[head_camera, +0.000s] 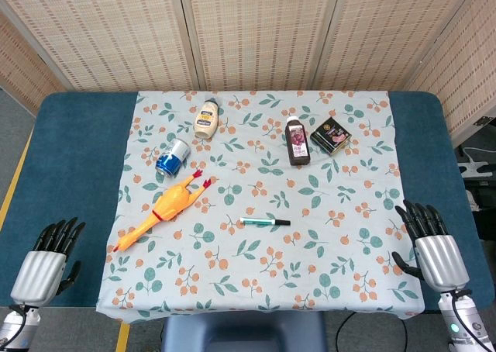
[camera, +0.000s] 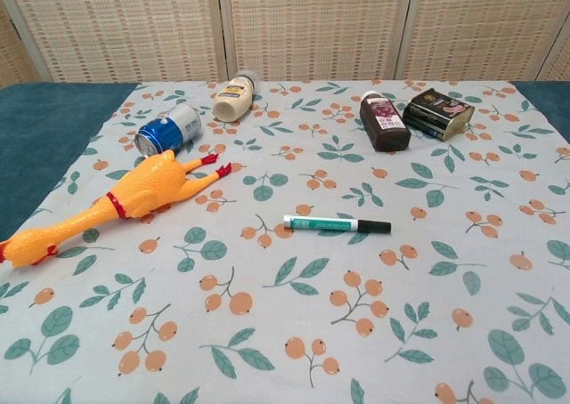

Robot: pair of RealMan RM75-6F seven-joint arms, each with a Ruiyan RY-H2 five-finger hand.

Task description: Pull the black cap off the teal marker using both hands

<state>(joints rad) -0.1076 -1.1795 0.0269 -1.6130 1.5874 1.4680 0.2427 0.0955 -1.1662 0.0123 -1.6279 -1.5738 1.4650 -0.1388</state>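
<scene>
The teal marker (head_camera: 260,222) (camera: 324,222) lies flat near the middle of the floral cloth, its black cap (head_camera: 280,222) (camera: 374,226) on the right end. My left hand (head_camera: 48,260) rests at the table's front left corner, fingers apart and holding nothing. My right hand (head_camera: 431,242) rests at the front right, also with fingers spread and nothing in it. Both hands are far from the marker. The chest view shows neither hand.
A rubber chicken (head_camera: 164,205) (camera: 111,207) lies left of the marker. Behind it lie a blue can (head_camera: 172,157) (camera: 168,128) and a cream bottle (head_camera: 207,119) (camera: 233,98). A dark bottle (head_camera: 297,140) (camera: 384,121) and a dark box (head_camera: 330,135) (camera: 437,113) sit at the back right.
</scene>
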